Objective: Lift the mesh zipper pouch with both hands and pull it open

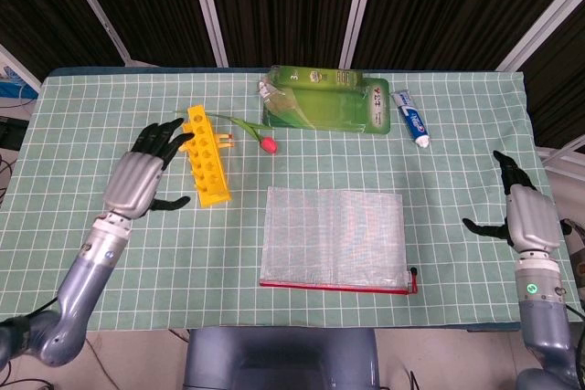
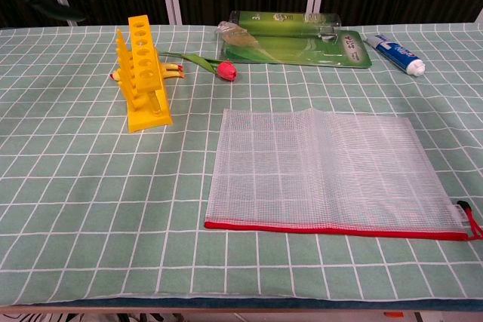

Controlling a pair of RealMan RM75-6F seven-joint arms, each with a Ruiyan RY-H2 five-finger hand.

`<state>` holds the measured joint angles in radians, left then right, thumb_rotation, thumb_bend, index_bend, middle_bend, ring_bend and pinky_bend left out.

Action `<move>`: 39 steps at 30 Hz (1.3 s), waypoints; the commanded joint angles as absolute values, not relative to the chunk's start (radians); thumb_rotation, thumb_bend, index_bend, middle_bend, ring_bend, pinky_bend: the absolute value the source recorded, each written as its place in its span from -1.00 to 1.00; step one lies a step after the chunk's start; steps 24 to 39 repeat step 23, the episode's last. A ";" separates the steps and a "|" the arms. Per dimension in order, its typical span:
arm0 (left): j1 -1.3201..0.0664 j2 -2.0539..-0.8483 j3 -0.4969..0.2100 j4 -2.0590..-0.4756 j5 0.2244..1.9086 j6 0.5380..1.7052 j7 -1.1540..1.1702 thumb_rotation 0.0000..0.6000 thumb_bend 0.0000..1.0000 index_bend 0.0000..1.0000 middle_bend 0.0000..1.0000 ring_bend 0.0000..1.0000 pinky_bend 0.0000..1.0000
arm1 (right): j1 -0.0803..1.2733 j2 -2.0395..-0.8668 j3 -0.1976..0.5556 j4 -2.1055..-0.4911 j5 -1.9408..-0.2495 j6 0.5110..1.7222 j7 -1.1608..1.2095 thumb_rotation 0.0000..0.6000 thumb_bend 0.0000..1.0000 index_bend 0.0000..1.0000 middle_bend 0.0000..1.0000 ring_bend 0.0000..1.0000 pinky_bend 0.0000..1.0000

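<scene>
The white mesh zipper pouch [image 1: 333,237] lies flat on the green checked tablecloth, its red zipper edge toward the front; the chest view shows the pouch [image 2: 324,167] with a black pull at its right end. My left hand [image 1: 139,178] hovers at the left, fingers spread, holding nothing, left of the yellow rack. Near the table's right edge my right hand [image 1: 527,215] is open too, well apart from the pouch. Only my left hand's fingers show in the chest view.
A yellow tube rack [image 1: 207,164] stands left of the pouch. A red tulip [image 1: 267,142] lies behind it. A green blister pack [image 1: 324,108] and a toothpaste tube [image 1: 411,119] lie at the back.
</scene>
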<state>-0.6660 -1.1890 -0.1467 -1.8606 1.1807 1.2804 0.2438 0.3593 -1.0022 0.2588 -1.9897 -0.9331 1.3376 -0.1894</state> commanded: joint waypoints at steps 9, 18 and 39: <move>-0.316 -1.105 0.123 -1.675 1.437 1.564 0.108 1.00 -0.87 -0.99 -1.00 -1.00 -1.00 | 0.142 -0.994 0.054 -1.799 -1.313 1.538 -0.083 1.00 -0.79 -1.00 -1.00 -1.00 -0.51; -0.208 -1.145 0.099 -1.528 1.477 1.684 -0.056 1.00 -0.87 -1.00 -1.00 -1.00 -1.00 | 0.070 -1.030 0.043 -1.650 -1.346 1.594 0.036 1.00 -0.83 -1.00 -1.00 -1.00 -0.54; -0.189 -1.170 0.075 -1.478 1.495 1.704 -0.071 1.00 -0.87 -1.00 -1.00 -1.00 -1.00 | 0.057 -1.038 0.072 -1.634 -1.321 1.596 0.087 1.00 -0.83 -1.00 -1.00 -1.00 -0.54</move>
